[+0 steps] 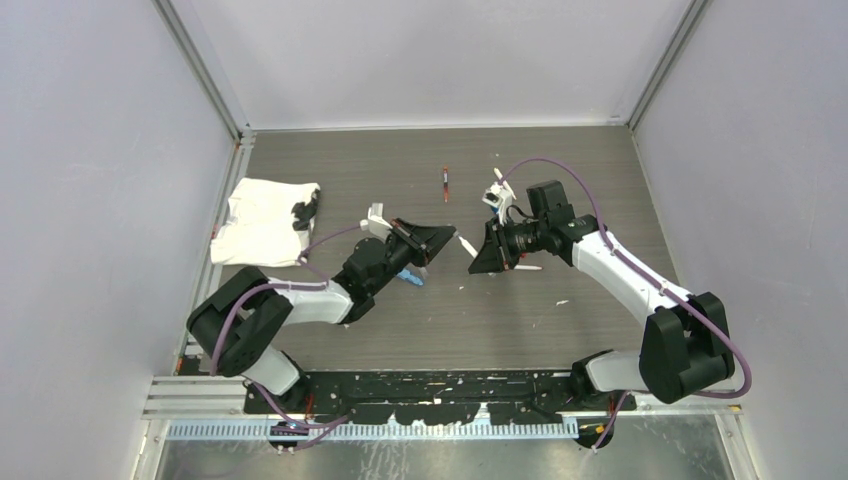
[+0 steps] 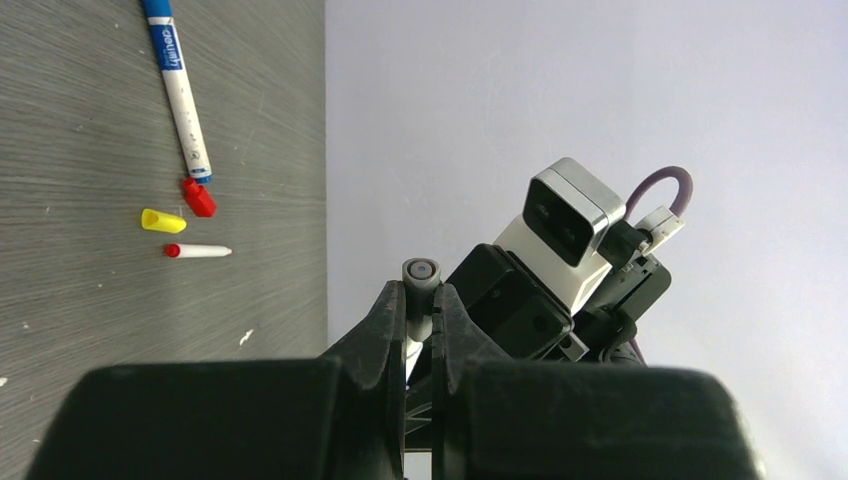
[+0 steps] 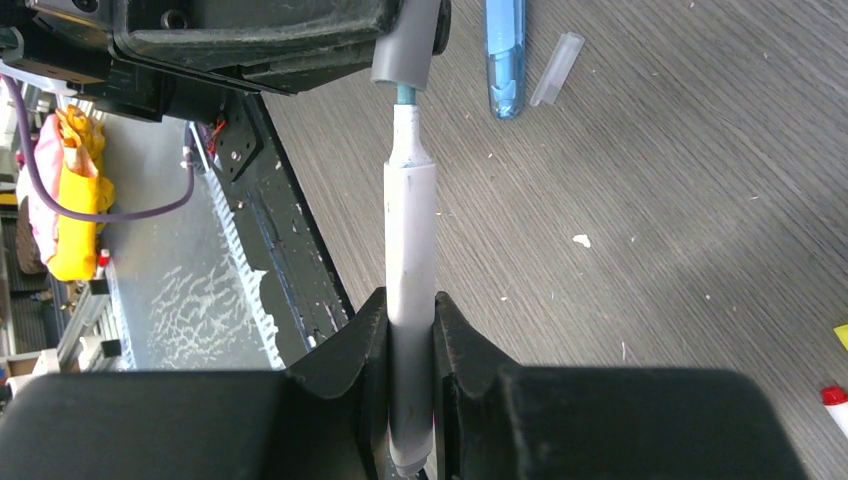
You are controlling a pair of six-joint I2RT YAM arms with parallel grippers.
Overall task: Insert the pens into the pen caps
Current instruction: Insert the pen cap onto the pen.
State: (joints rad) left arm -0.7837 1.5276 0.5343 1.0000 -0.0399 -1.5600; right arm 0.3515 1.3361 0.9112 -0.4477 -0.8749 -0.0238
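Top view, edges: pale walls close in the grey desk [image 1: 560, 180] at left, back and right. My two bases stand at its near edge.
Top view, open room: bare desk lies behind my arms and in front of them. A white cloth [image 1: 262, 222] lies at the left wall, and a red-ended pen [image 1: 445, 184] lies alone near the back.
Top view, middle: my left jaws and right jaws face each other above mid-desk, with a white pen [image 1: 466, 245] spanning the narrow gap between them.
Left wrist view, jaws: my left jaws are clamped on a grey cap [image 2: 420, 272], its open end facing outward.
Left wrist view, desk: a blue pen [image 2: 178, 85], a red cap [image 2: 198, 197], a yellow cap [image 2: 162, 221] and a short red-tipped white piece [image 2: 197, 251] lie near the desk's edge.
Right wrist view, jaws: my right jaws are clamped on the white pen's barrel. Its tip meets the grey cap's mouth; how far in, I cannot tell.
Right wrist view, surface: a light-blue piece [image 3: 504, 55] and a clear tube [image 3: 556, 68] lie just beside each other on the wood-grain desk.
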